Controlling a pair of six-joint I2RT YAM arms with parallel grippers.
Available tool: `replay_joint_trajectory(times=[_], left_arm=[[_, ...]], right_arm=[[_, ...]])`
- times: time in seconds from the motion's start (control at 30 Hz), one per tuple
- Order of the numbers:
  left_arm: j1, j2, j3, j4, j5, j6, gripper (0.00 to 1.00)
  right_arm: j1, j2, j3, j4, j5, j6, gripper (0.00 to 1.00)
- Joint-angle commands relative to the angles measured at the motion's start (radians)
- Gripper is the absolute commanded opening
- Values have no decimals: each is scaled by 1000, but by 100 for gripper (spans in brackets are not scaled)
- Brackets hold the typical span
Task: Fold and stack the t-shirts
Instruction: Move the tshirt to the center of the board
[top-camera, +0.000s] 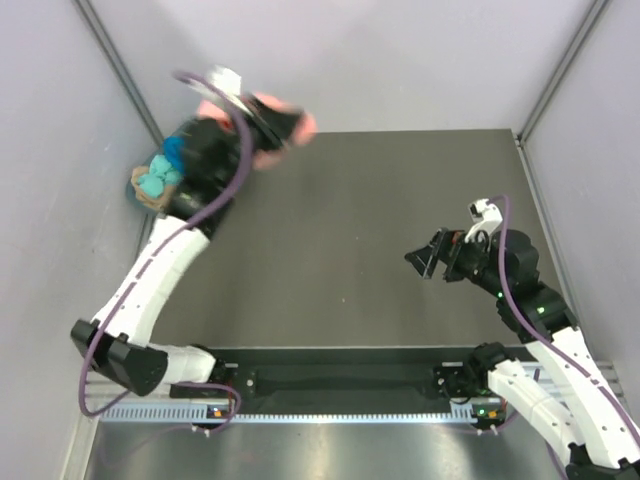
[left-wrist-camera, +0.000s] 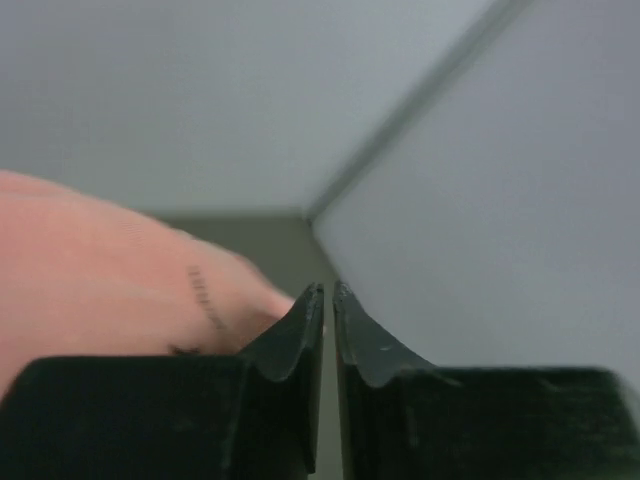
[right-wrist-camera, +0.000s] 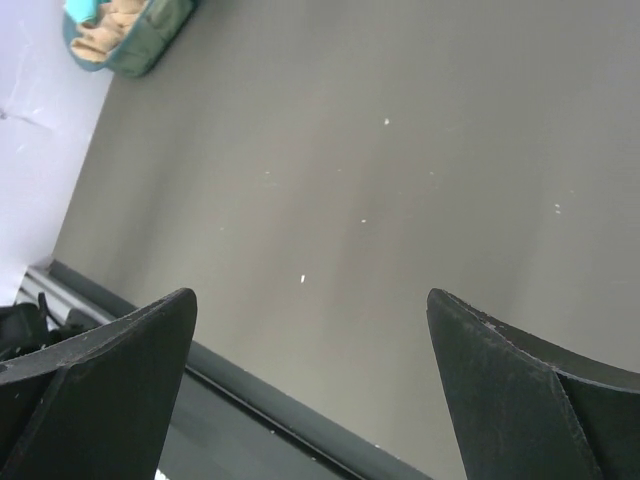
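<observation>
A salmon-pink t-shirt (top-camera: 302, 124) is blurred at the table's far left corner, around my left gripper (top-camera: 272, 120). In the left wrist view the pink cloth (left-wrist-camera: 100, 280) lies to the left of the left gripper (left-wrist-camera: 329, 290). Its jaws stand a narrow slit apart, with the cloth's edge pinched between them. Turquoise (top-camera: 155, 183) and blue (top-camera: 176, 152) t-shirts are bunched in the round teal basket (top-camera: 140, 192) under the left arm. My right gripper (top-camera: 427, 255) hovers wide open over bare table at the right (right-wrist-camera: 310, 295), holding nothing.
The basket (right-wrist-camera: 135, 60) sits against the left wall with tan cloth (right-wrist-camera: 110, 28) in it. The dark grey table (top-camera: 380, 190) is walled on three sides. A black rail (top-camera: 330, 380) with the arm bases runs along the near edge.
</observation>
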Motion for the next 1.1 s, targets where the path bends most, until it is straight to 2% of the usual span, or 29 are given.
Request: replay_joint_trajectory(times=[0.0,0.07,0.2,0.23,0.37,0.43,0.5,0.53,0.6,0.63,0.67,0.73,0.77,0.83,0.97,1.07], left_arm=[[-164,28,-339,49,212,-63,11],[-211,8,-393,-8,190,-41,0],[-222,-65,-377,-163,66,29,0],[-222,-78,-365,-238,42,44,4],[-219,-92,-346,-375,-58,52,42],[-207,-84,-369,-425,-162,25,45],[-178,-69,-421,-507,-205,-27,47],[-126,-56,-442,-530,-212,-43,47],[-58,-61,-539,-521,-196,-72,47],[22,-85,-577,-504,-175,-78,47],[64,-99,-658,-486,-160,-87,49],[176,-137,-728,-424,-144,-99,54],[204,-144,-784,-406,-131,-116,55],[262,-135,-826,-355,-73,-123,60],[272,-78,-869,-327,-60,-156,62],[272,-14,-883,-280,-80,-161,62]], right_arm=[[1,8,21,-26,52,9,100],[1,14,25,-47,53,9,100],[1,22,12,-46,44,31,100],[1,23,4,-38,42,38,100],[1,63,-34,66,10,66,100],[7,134,-53,109,27,86,100],[50,250,-47,193,58,109,98],[73,296,-36,221,112,115,97],[153,465,31,288,189,135,95],[192,529,62,325,200,141,94],[208,645,96,342,206,147,93],[234,750,188,383,263,156,91],[246,842,238,424,277,158,90],[248,926,284,480,300,158,87],[240,1153,434,491,271,150,83],[240,1249,490,514,234,184,82]])
